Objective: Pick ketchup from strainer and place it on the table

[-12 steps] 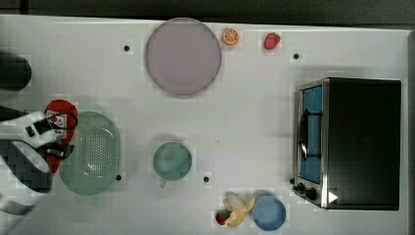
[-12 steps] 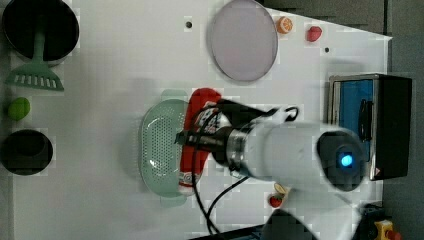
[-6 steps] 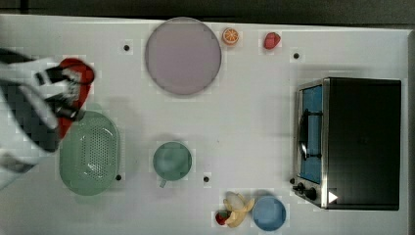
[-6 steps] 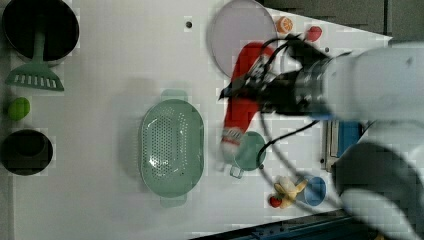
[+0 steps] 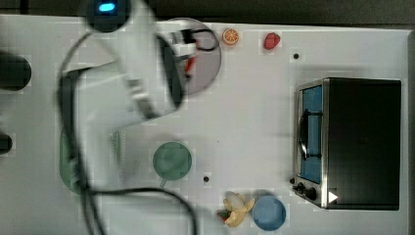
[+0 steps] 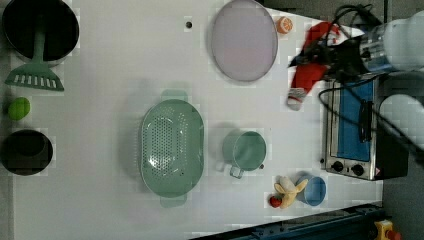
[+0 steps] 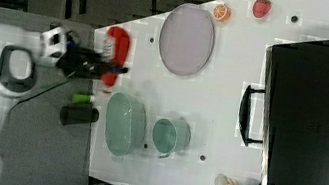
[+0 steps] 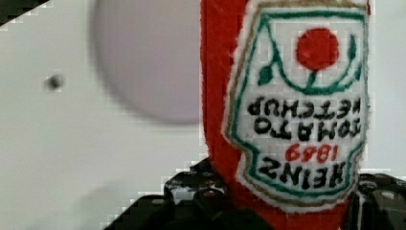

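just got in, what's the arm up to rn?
The arm's hand is shut on the ketchup and holds it in the air; in the left view it hangs between the round grey-lilac plate and the toaster oven. The strainer sits empty beside the green cup. The bottle isn't down on the table yet.
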`<action>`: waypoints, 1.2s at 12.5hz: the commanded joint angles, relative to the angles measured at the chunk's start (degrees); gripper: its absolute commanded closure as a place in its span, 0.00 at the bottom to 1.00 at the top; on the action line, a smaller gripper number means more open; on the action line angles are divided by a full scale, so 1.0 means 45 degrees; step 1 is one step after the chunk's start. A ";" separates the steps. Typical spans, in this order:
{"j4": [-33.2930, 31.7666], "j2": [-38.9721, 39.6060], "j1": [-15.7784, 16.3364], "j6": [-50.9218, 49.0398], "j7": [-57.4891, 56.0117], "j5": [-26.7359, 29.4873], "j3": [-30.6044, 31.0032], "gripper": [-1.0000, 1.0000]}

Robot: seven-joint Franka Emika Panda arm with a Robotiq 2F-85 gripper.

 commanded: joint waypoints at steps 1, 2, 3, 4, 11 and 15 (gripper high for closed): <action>0.0066 -0.0101 -0.0381 -0.0211 -0.2651 -0.0012 -0.0711 0.40; -0.0015 -0.0100 -0.0476 -0.0210 -0.3027 -0.0009 -0.0896 0.40; -0.0182 -0.0112 -0.0592 -0.0201 -0.3268 -0.0007 -0.1027 0.40; -0.0458 -0.0149 -0.0728 -0.0102 -0.3348 0.0000 -0.1095 0.40; -0.4376 -0.0592 -0.1598 0.3998 -0.3406 0.0153 -0.1186 0.40; -0.7044 -0.0582 -0.2026 0.7308 -0.3364 0.0160 -0.1199 0.40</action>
